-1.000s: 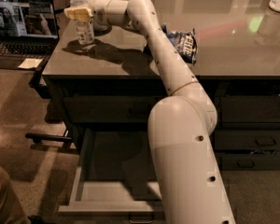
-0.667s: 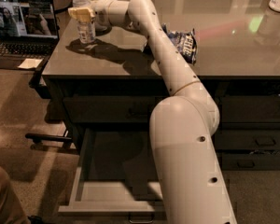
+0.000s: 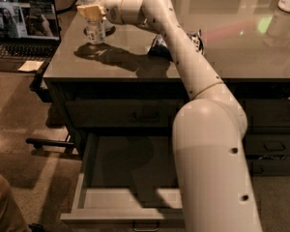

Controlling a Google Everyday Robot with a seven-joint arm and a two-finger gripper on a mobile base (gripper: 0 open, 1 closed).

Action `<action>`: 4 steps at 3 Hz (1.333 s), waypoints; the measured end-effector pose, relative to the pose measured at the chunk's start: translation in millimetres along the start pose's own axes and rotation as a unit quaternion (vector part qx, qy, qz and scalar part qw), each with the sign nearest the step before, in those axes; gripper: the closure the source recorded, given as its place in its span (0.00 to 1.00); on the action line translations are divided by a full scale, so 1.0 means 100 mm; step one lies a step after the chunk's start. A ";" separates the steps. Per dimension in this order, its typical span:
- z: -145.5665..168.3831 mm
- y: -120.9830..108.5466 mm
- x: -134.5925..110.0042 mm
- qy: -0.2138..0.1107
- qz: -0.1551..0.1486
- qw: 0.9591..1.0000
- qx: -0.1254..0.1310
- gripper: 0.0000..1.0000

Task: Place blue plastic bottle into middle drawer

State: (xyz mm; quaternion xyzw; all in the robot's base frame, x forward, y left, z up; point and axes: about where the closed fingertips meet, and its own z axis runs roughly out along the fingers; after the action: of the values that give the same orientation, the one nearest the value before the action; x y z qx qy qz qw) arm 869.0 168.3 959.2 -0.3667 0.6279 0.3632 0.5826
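Note:
The blue plastic bottle [image 3: 94, 27] is clear with a pale label and stands upright at the far left of the dark countertop [image 3: 232, 57]. My gripper [image 3: 91, 11] is shut on its upper part, with a tan finger [image 3: 87, 10] across it. The bottle's base hangs just above the top, over its shadow. The middle drawer [image 3: 87, 197] is pulled out below the counter's front, with light grey walls, a dark floor and nothing in it. My arm [image 3: 208, 144] hides its right part.
A dark blue snack bag [image 3: 197, 39] lies on the counter behind my arm. An open laptop [image 3: 24, 25] sits on a lower desk to the left. A chair base [image 3: 48, 143] is on the floor left of the drawer. A person's knee [image 3: 2, 202] is at the bottom left.
The gripper has lifted the bottle a little off the counter and carried it slightly to the right. The drawer has stayed open.

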 end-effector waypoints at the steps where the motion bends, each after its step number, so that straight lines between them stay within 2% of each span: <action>1: -0.36 0.15 -0.19 0.000 0.001 1.000 0.000 1.00; 2: -0.78 0.40 -0.31 0.011 0.010 1.000 -0.002 1.00; 3: -1.21 0.66 -0.30 0.029 0.028 0.999 0.002 1.00; 4: -1.62 0.87 -0.15 0.068 0.047 0.997 -0.007 1.00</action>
State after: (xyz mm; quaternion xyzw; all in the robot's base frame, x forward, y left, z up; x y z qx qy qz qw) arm 717.7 66.5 985.9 -0.3647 0.6801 0.3687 0.5182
